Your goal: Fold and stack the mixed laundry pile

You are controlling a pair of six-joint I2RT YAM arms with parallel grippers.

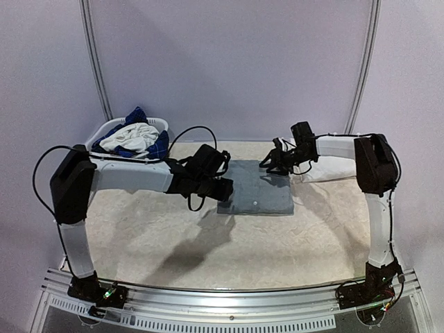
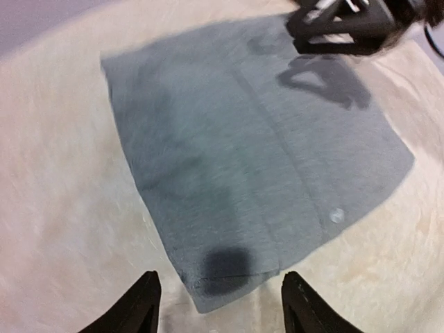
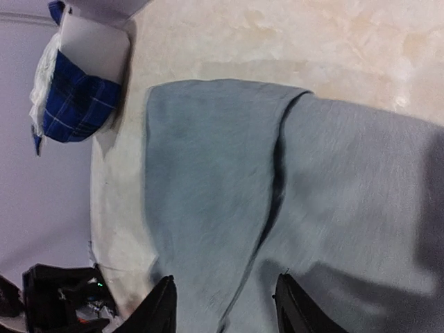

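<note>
Both my grippers are spread apart and hold nothing. My left gripper (image 2: 222, 309) hangs with its fingers (image 2: 142, 309) wide, and in its wrist view a corner of the grey shirt (image 1: 257, 187) lies between the tips. My right gripper (image 3: 225, 312) is low over the shirt's far side, near the far right corner in the top view. I cannot tell whether either one touches the cloth; my shadows fall on it.

The shirt lies folded into a flat rectangle in the middle of the table (image 1: 152, 229), between my two wrists. One fold edge runs along it, one layer over the other. A small pale speck (image 2: 336, 215) sits near one edge.

Other laundry is in the basket (image 1: 111, 128) at the far left of the table, well apart from the shirt: white cloth (image 1: 132, 139) heaped in the middle, blue plaid (image 1: 161, 144) around it and over the rim. A white patch (image 1: 326, 170) lies on the table under my right forearm, just beside the shirt; I cannot tell what it is.
</note>
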